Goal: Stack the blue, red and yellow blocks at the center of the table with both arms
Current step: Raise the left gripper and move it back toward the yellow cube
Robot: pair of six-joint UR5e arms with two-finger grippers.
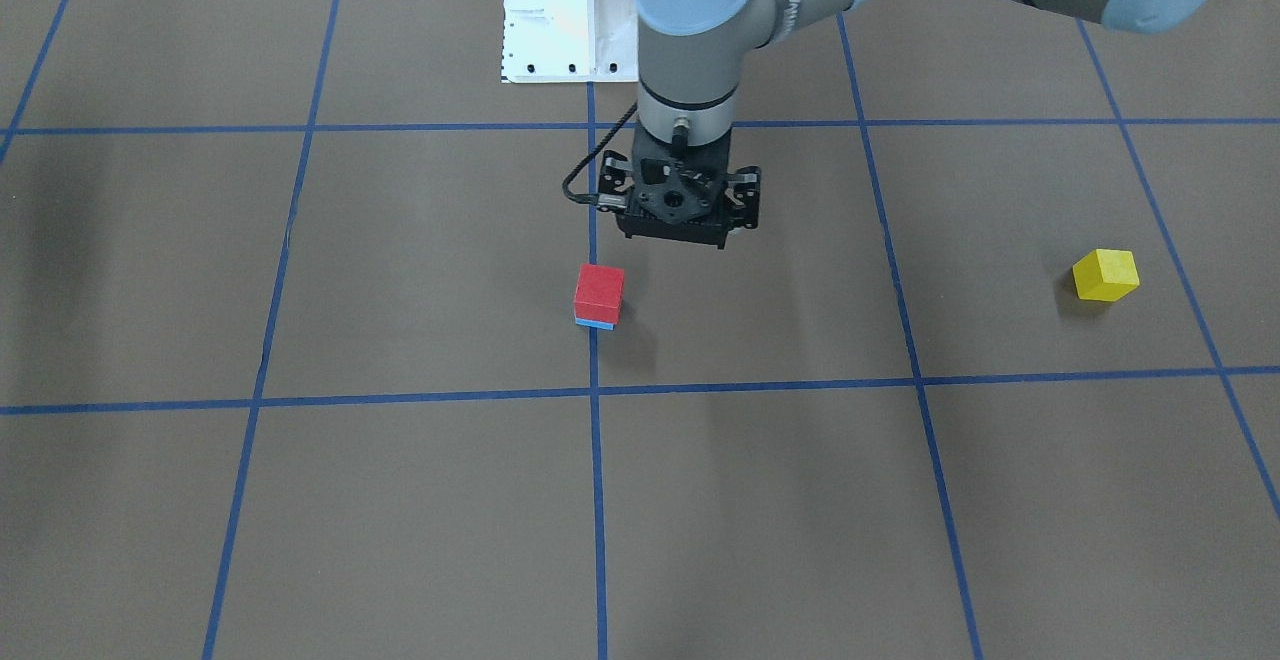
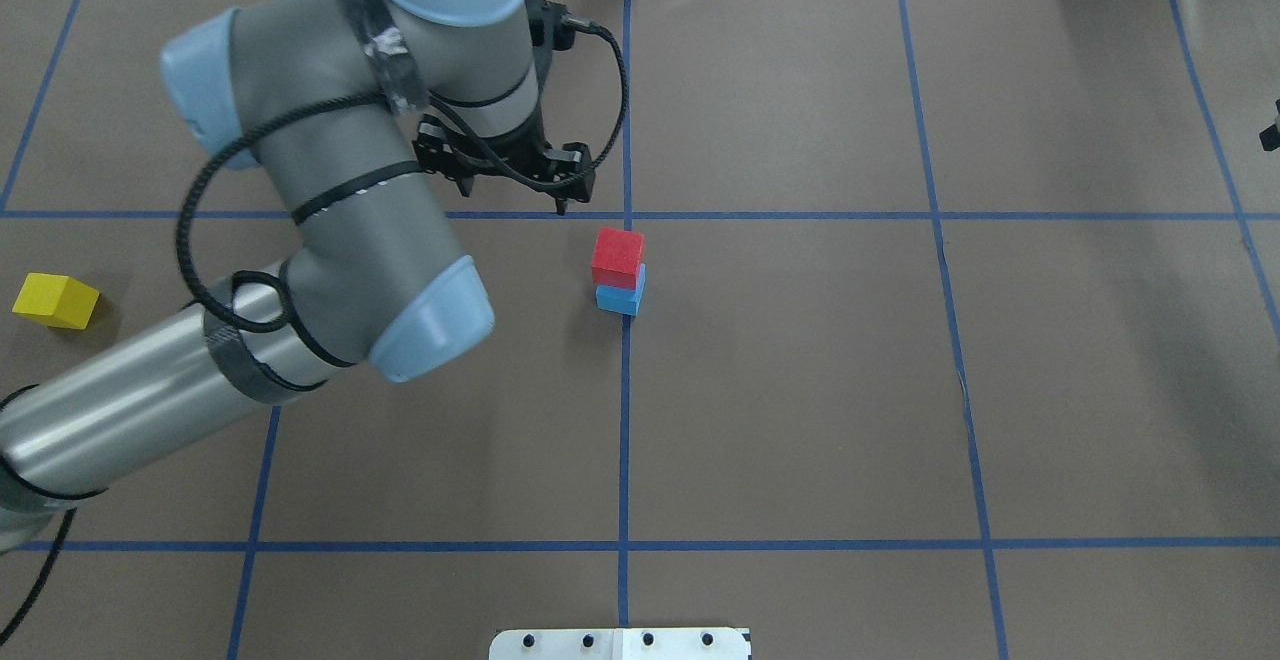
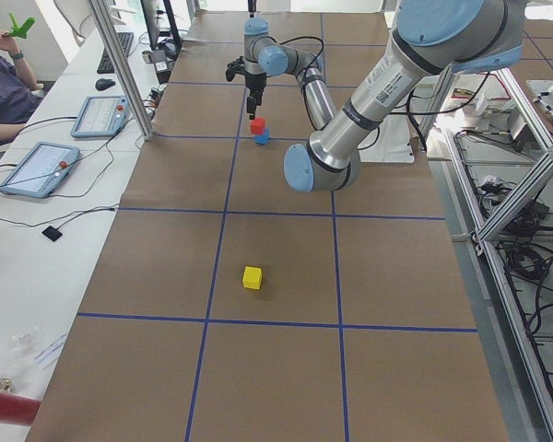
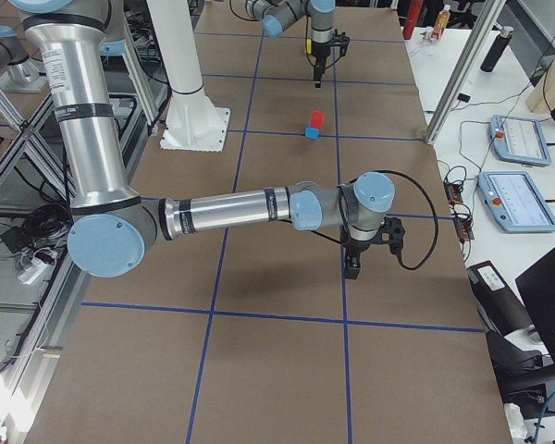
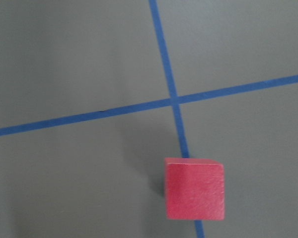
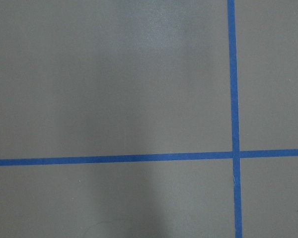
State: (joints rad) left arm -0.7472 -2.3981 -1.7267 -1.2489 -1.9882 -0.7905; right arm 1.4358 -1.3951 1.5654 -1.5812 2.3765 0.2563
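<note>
Two blocks stacked, red (image 2: 617, 255) on blue (image 2: 620, 299); left wrist view shows only red; yellow (image 2: 55, 301) well apart; left tool (image 2: 505, 195) parted; right tool (image 4: 351, 268): cannot tell.

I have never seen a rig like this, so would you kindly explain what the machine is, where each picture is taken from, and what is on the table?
These are two robot arms at a taped brown table, each ending in a two-finger gripper. One camera faces the robot from across the table, one looks down from behind its shoulders, two sit at the table's ends, and one rides on each wrist. At the centre, a red block sits on a blue block. A yellow block lies alone, far out on the robot's left side. The left gripper hangs near the stack, apart from it. The right gripper hangs over bare table. Neither holds a block; the left one is open, and I cannot tell whether the right one is open or shut.
</note>
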